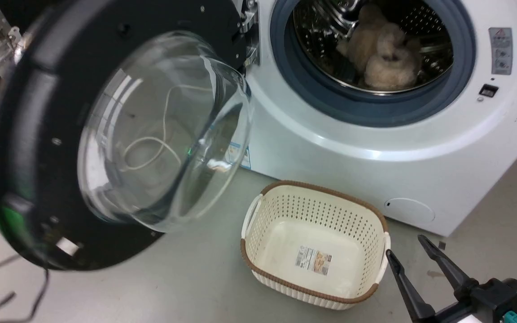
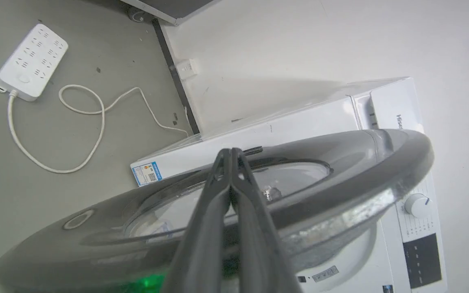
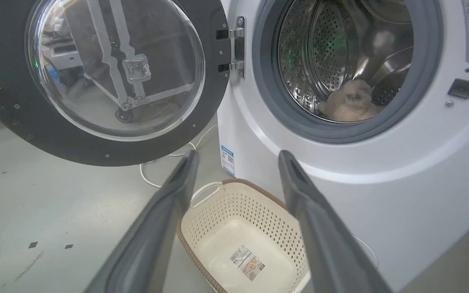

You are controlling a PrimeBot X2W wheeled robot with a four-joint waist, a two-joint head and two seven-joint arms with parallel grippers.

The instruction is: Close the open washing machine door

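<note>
Washing machine door (image 1: 119, 134): wide open, standing left of the drum (image 1: 319, 40), hinged at its edge nearest the washer front (image 1: 330, 152); closing it means swinging it rightward. Left gripper (image 2: 231, 152): jaws clenched, empty, lying across the door's outer face, contact uncertain; probably the nearer pusher. Right gripper (image 1: 404, 246): jaws released, empty, low beside the laundry basket (image 1: 312, 208), well apart from the door.

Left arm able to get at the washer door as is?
Probably yes: the left gripper, fingers shut, lies along the outer face of the washing machine door, nothing between them. Whether it touches, I can't tell.
</note>
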